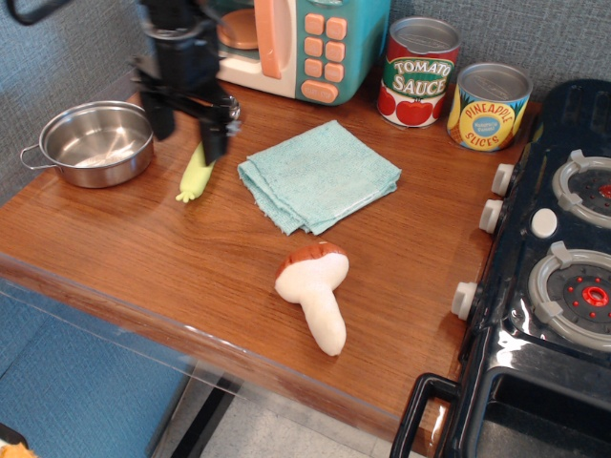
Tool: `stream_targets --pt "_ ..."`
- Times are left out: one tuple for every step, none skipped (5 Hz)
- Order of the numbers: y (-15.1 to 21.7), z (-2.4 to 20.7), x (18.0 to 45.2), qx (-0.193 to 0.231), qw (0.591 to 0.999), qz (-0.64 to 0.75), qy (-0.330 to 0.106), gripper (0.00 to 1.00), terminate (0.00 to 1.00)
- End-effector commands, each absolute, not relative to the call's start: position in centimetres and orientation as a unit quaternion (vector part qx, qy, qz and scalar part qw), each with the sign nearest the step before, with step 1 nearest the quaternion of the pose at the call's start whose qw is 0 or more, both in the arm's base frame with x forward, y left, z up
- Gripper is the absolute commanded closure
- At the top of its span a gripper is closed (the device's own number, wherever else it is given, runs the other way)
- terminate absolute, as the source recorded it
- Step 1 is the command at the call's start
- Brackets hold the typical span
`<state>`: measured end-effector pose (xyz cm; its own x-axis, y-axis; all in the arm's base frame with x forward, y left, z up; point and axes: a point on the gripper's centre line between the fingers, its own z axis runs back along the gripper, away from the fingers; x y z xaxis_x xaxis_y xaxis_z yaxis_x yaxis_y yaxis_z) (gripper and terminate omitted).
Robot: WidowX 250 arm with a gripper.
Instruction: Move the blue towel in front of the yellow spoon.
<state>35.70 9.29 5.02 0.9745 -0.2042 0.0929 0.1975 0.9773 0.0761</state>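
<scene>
The blue towel (318,175) lies folded and slightly rumpled in the middle of the wooden table (143,248). The yellow spoon (195,176) lies to its left, handle pointing toward the front; its metal bowl is mostly hidden behind my gripper. My black gripper (189,134) hangs over the upper part of the spoon, left of the towel, with its two fingers apart and nothing between them. It is a little motion-blurred.
A steel pot (94,143) sits at the far left. A toy microwave (301,43) and two cans (418,72) stand along the back. A plush mushroom (315,284) lies in front of the towel. A toy stove (558,286) fills the right side.
</scene>
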Motion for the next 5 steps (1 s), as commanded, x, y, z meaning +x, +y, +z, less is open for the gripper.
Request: stream_targets --pt "3.2 6.3 39.3 0.029 0.986 -0.142 -0.080 0.00 0.00" --pt "1.6 5.9 41.6 0.010 0.987 -0.137 -0.085 0.00 0.00" --pt "1.9 4.7 42.8 0.010 0.990 -0.122 -0.072 0.00 0.00" --pt "2.6 3.5 42.6 0.021 0.991 -0.119 -0.057 0.00 0.00" --pt "3.9 2.6 41.1 0.038 0.991 -0.123 -0.040 0.00 0.00"
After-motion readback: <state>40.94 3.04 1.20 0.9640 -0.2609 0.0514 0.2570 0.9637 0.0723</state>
